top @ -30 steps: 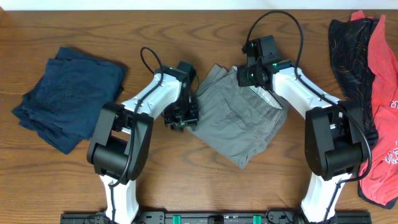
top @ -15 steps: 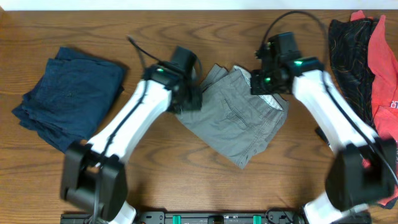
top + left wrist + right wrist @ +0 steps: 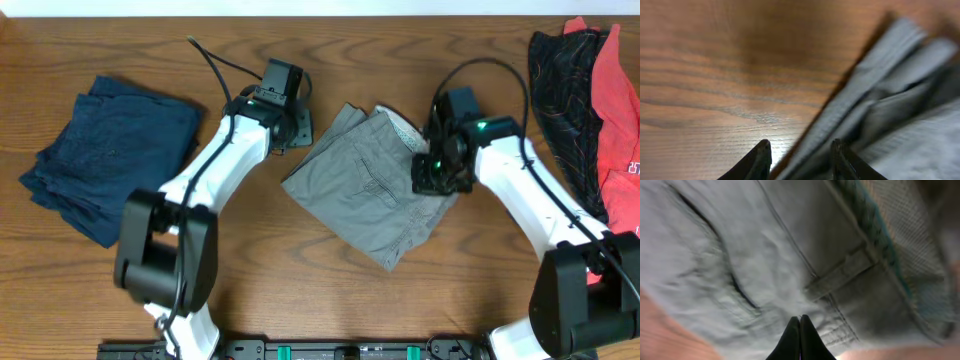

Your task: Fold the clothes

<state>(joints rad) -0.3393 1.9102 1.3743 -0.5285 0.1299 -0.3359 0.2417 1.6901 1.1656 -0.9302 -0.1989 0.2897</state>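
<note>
My left pincer (image 3: 800, 159) has swung clear of the shorts (image 3: 370, 190), now by its right finger, tips apart; my right pincer (image 3: 800, 332), tips together just above them, could drag and bunch cloth

The overhead view looks straight down from well above and takes in the whole brown wood-grain tabletop (image 3: 330, 300), with the grey-taupe cotton shorts (image 3: 365, 195) near the centre. The left wrist view sits low and close to the tabletop (image 3: 715, 75). It looks along the wood between the two dark tips of the left pincer (image 3: 800, 152) towards the blurred edge of the shorts (image 3: 910, 115). The right wrist view faces the shorts (image 3: 765, 255) from very near, so cloth fills the frame above the right pincer (image 3: 800, 330). All three views share the shorts.
</note>
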